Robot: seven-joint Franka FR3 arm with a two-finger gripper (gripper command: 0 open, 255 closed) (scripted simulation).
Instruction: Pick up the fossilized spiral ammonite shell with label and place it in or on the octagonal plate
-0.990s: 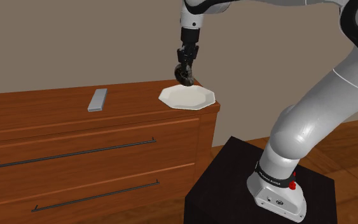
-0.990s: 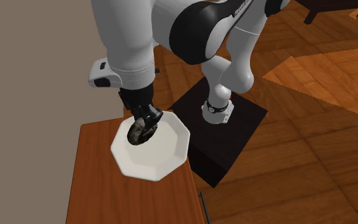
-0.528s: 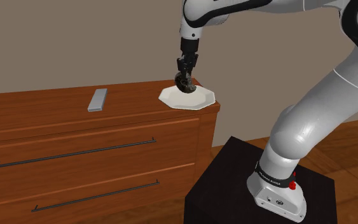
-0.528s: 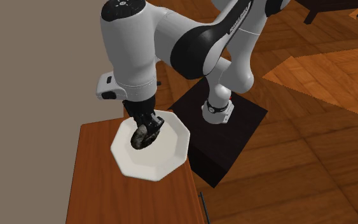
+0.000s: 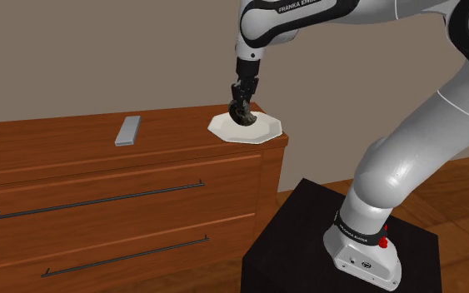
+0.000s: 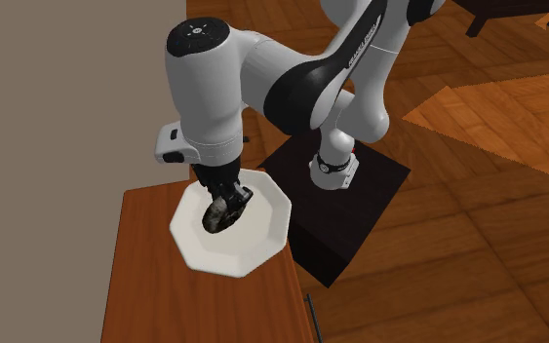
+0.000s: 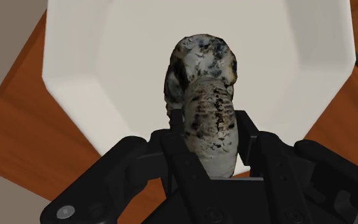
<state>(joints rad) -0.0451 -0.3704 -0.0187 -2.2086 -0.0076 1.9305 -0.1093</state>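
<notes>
My black gripper (image 5: 241, 105) (image 6: 219, 211) (image 7: 210, 137) is shut on the mottled grey-brown ammonite shell (image 5: 241, 111) (image 6: 216, 215) (image 7: 204, 95), held edge-on between both fingers. The shell hangs just above the middle of the white octagonal plate (image 5: 261, 132) (image 6: 257, 229) (image 7: 101, 70), which sits at the end of the wooden dresser top nearest the stand. Whether the shell touches the plate I cannot tell.
The brown dresser (image 5: 49, 150) (image 6: 150, 283) has two drawers with long dark handles (image 5: 99, 201). A flat grey bar (image 5: 128, 131) lies on its top, off toward the shoulder view's left. The black stand (image 5: 307, 241) (image 6: 345, 209) is beside the dresser on a wooden floor.
The gripper has come down with the shell, from a little above the plate's far rim to low over its middle. The plate and the grey bar have not moved.
</notes>
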